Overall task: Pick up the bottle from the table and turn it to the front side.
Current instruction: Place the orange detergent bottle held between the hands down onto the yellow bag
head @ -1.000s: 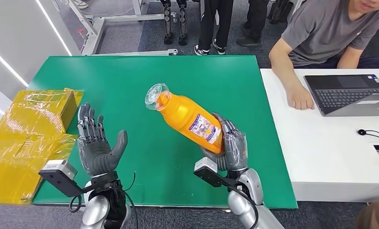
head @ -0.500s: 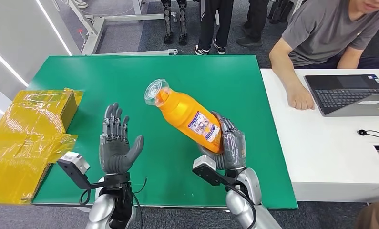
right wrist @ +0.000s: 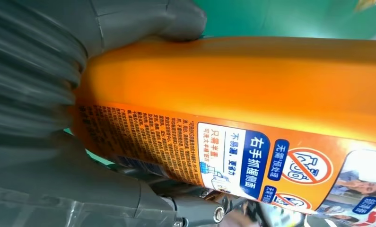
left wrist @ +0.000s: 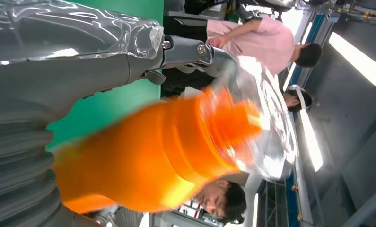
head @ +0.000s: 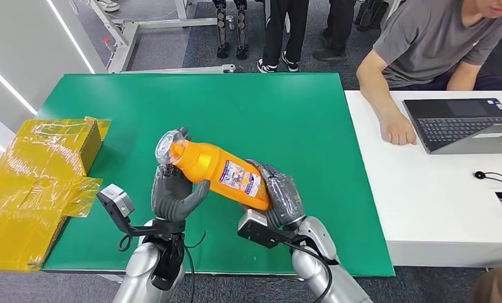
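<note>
Right hand [head: 278, 197] wrapped around base end of orange bottle [head: 218, 172], carrying it tilted above green counter [head: 286, 107], clear-capped neck aimed toward about 10 o'clock in head view. Left hand [head: 172, 192] cupped under neck end, fingers reaching up beside cap, thumb against underside of shoulder; looks like contact, though whether firmly gripping or merely supporting cannot be told for sure. Bottle well clear of counter surface, roughly over its near middle, label with printed text facing up and toward camera. Yellow wrapped box [head: 43, 170] away at 9 o'clock, laptop [head: 463, 123] on white desk at 3 o'clock, seated person's forearm resting nearby. Pick-up judged done; step in hand judged to be two-handed reorientation. Next likely calls for rolling bottle about its long axis between both hands until front label faces forward, keeping one hand firm while other regrips to avoid a slip.
</note>
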Controlling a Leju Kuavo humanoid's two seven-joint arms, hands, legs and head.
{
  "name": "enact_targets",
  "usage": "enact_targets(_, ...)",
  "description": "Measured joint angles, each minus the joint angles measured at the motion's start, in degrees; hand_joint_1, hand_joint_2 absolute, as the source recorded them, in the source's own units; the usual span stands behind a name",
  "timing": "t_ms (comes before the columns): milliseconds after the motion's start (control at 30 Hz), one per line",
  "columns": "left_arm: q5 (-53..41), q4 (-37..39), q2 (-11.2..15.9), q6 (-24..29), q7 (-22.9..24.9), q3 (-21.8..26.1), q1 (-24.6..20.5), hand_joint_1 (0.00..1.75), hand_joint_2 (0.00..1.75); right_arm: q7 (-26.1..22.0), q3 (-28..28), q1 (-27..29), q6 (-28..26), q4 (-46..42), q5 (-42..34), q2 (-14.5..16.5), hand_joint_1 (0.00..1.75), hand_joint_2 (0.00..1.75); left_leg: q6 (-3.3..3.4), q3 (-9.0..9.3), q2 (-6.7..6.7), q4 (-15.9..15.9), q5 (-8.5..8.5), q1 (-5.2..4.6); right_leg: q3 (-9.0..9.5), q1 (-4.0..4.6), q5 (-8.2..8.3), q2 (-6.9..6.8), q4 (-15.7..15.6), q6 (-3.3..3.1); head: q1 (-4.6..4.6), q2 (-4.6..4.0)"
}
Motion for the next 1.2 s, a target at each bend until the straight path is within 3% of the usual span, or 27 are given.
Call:
enact_targets(500,-0.51,4.3,0.0,-0.63,-0.32,0.32,-1.8,0.0,1.75,-0.5,1.7,-0.93,14.26,3.68,-2.93,0.26,1.75,1.75,0.0,0.0,0.0,0.0,0.0,0.0,0.0,0.0,0.0,0.0,-0.01,0.01,-0.01,0.0)
enact_targets(867,-0.69,5.4,0.0,-0.08,-0.68,0.68,-1.87,0.01,1.75,-0.95,2.3,-3.59,18.34,7.47,-2.98,0.46,1.75,1.75,0.0,0.0,0.01,0.0,0.0,0.0,0.0,0.0,0.0,0.01,0.0,0.01,0.0,0.0)
enact_targets(900,-0.72,5.43,0.0,0.04,-0.71,0.72,-1.87,0.34,1.75,-1.04,2.47,-4.11,18.51,8.19,-2.91,0.61,1.75,1.75,0.0,0.0,0.01,0.0,0.0,0.0,0.0,0.0,0.0,0.01,0.0,0.01,0.0,0.0)
enact_targets(1000,-0.74,5.44,0.0,0.22,-0.73,0.9,-1.89,1.64,1.75,-1.22,2.8,-5.55,18.84,10.13,-2.85,1.14,1.75,1.75,0.0,0.0,0.0,0.0,0.01,0.0,0.0,0.0,0.01,0.0,0.01,0.0,0.0,0.0)
enact_targets(1033,-0.75,5.43,0.0,0.26,-0.76,1.01,-1.89,1.75,1.75,-1.24,2.86,-5.94,18.91,10.67,-2.81,1.3,1.75,1.75,0.0,0.0,0.0,0.0,0.01,0.0,0.0,0.0,0.01,0.0,0.02,0.0,0.0,0.0)
enact_targets(1200,-1.57,5.32,-0.02,0.52,-1.24,1.77,-1.77,1.75,1.75,-1.17,2.97,-6.96,19.01,12.34,-2.13,1.62,1.75,1.75,0.0,-0.01,-0.01,0.0,0.01,0.0,0.0,0.0,0.01,-0.01,0.02,-0.01,0.0,0.0)
